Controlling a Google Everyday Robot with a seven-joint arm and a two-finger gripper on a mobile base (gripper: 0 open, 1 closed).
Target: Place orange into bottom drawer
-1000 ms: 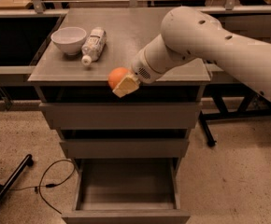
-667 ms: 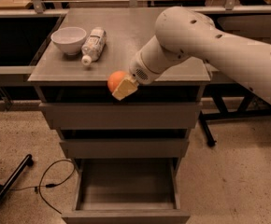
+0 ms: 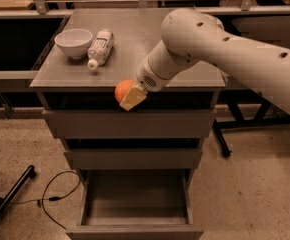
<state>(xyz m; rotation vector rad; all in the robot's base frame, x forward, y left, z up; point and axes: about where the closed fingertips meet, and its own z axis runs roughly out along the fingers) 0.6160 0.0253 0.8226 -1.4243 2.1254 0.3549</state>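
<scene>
In the camera view the orange [image 3: 120,89] is held pinched in the gripper [image 3: 128,97], its fingers closed on the fruit, at the front edge of the counter [image 3: 135,39], left of the middle. The bottom drawer [image 3: 135,230] is pulled open well below, and nothing is seen in it. Were the fruit released from up here, it could be bounced out of the shallow tray onto the floor [image 3: 25,139]. On the way down the closed drawer fronts [image 3: 130,124] could be struck by the arm [image 3: 225,49] — and the smooth skin jolted loose
</scene>
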